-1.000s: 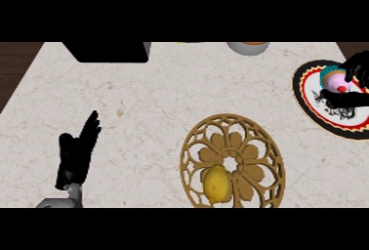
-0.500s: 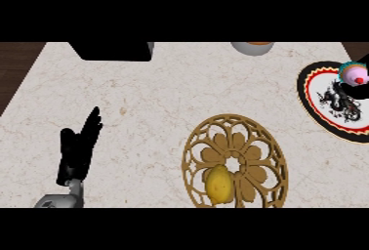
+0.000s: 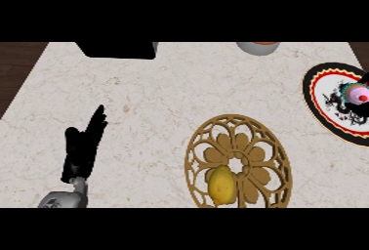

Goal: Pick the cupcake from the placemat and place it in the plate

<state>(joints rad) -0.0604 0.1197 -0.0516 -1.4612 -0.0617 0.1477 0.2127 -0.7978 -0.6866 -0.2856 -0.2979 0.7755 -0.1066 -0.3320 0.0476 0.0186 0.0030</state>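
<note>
At the right edge of the frame, you are seeing the cupcake (image 3: pixel 355 93) in your right hand over the black-rimmed plate (image 3: pixel 322 91), well apart from the brown openwork placemat (image 3: pixel 270 158) at lower centre, where a lemon (image 3: pixel 222 185) is lying. Your left hand (image 3: pixel 81 151) is resting at lower left, fingers straight and pressed together, holding nothing.

The cupcake (image 3: pixel 356 93) is in the right hand, over the plate at far right; the placemat (image 3: pixel 238 128), holding a lemon (image 3: pixel 221 185), lies nearer, left of it.
</note>
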